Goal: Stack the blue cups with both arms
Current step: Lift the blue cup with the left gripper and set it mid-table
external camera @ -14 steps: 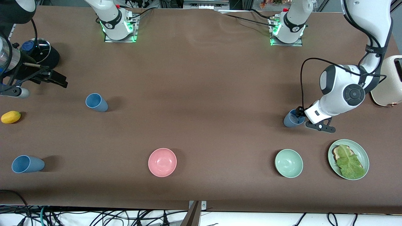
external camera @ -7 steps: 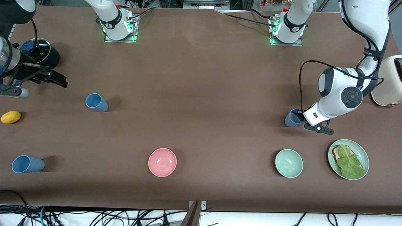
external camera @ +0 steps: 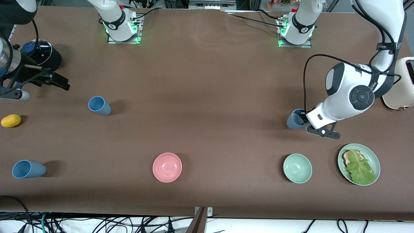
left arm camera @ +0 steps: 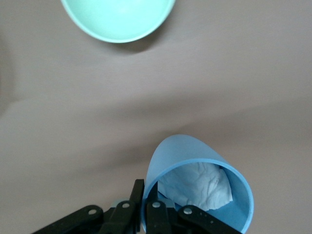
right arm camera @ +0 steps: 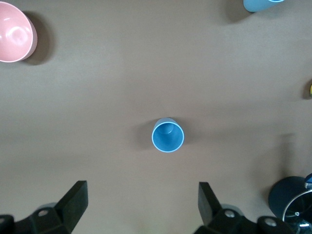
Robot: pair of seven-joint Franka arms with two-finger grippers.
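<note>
My left gripper (external camera: 304, 118) is shut on the rim of a blue cup (external camera: 293, 119), which is tilted. One finger (left arm camera: 138, 200) is outside the wall and the other is inside the cup (left arm camera: 195, 187). Crumpled white paper (left arm camera: 200, 184) lies inside it. A second blue cup (external camera: 99, 105) stands upright toward the right arm's end. My right gripper (external camera: 57, 81) hangs open and empty high above the table. Its wrist view looks straight down on that cup (right arm camera: 168, 135), ahead of the gripper (right arm camera: 141, 195). A third blue cup (external camera: 27, 169) stands nearer the front camera, also seen as a cup (right arm camera: 258, 4) at the picture's edge.
A pink bowl (external camera: 167, 167), a pale green bowl (external camera: 297, 168) and a green plate (external camera: 375, 158) with toast and lettuce stand along the front. The green bowl (left arm camera: 119, 17) shows past the held cup. A yellow fruit (external camera: 11, 120), a black round appliance (external camera: 43, 56) and a cream toaster (external camera: 401, 87) sit at the table's ends.
My left gripper has shut on the cup's rim and carried the cup a little toward the right arm's end. The right arm has not moved.
</note>
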